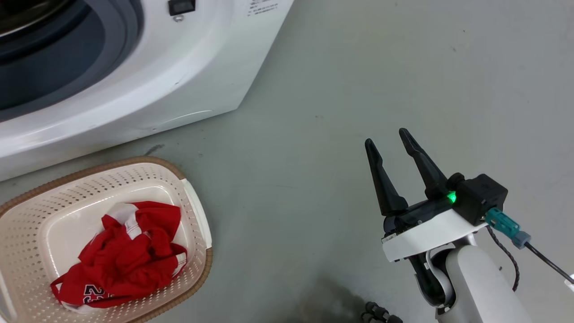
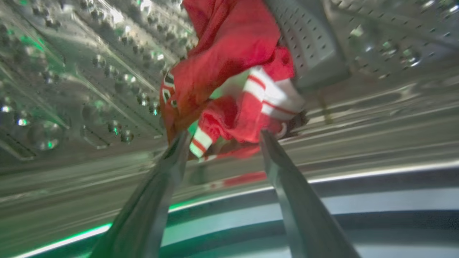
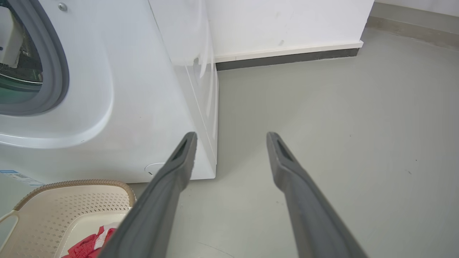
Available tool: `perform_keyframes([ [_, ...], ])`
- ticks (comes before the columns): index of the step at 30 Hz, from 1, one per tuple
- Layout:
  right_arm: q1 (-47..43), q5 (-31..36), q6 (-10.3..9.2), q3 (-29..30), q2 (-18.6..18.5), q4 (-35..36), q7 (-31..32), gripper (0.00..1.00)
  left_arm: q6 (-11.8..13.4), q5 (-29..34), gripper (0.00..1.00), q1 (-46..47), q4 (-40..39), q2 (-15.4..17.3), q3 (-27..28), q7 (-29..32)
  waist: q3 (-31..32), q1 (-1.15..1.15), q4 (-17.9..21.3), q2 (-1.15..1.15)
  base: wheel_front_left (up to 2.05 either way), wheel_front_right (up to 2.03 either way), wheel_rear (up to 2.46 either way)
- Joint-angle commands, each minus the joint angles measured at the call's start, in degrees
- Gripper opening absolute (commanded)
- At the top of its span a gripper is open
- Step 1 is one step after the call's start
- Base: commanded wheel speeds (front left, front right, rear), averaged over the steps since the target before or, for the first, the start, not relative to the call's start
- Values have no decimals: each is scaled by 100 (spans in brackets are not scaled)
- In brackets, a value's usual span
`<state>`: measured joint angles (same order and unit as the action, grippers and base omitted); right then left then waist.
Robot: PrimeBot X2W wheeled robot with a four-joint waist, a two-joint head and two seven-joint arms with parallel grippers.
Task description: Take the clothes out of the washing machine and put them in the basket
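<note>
A red jersey with white striped trim lies bunched against the perforated steel drum of the washing machine. My left gripper is open inside the drum, its fingertips at the jersey's lower edge, one on each side of a fold. Another red jersey lies crumpled in the cream basket on the floor before the machine; it also shows in the right wrist view as a red scrap in the basket. My right gripper hangs open over bare floor, right of the basket.
The washing machine's grey porthole rim is at the left of the right wrist view. A white wall with a dark skirting board runs behind the machine. Grey floor spreads to the right of the machine and basket.
</note>
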<state>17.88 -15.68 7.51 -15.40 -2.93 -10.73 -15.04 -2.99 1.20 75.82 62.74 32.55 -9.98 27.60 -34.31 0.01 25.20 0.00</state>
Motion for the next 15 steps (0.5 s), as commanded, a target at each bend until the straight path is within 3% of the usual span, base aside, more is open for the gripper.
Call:
perform_keyframes([
  [1,120,-68,-4,-44,10,36,-19,100,7,62,100,147,30,81,-50,410,-57,-1,59,0,0,0,0],
  [10,118,-167,-4,-119,10,54,-19,100,168,32,100,159,-141,220,-93,1683,-113,-1,166,0,0,0,0],
  [11,120,-175,-4,-117,10,52,-20,100,201,15,88,113,-210,224,-89,1761,-118,-1,172,0,0,0,0],
  [12,118,-187,-4,-119,9,47,-19,100,227,-3,44,65,-289,223,-69,1823,-121,-1,174,0,0,0,0],
  [13,116,-194,-4,-124,10,40,-20,100,277,-13,11,13,-410,226,-66,1806,-124,-1,176,0,0,0,0],
  [14,117,-189,-4,-130,10,33,-19,100,334,-22,0,-36,-540,237,-59,1773,-126,-1,177,0,0,0,0],
  [15,118,-193,-4,-136,10,29,-19,100,369,-36,0,-106,-643,244,-51,1782,-121,-1,177,0,0,0,0],
])
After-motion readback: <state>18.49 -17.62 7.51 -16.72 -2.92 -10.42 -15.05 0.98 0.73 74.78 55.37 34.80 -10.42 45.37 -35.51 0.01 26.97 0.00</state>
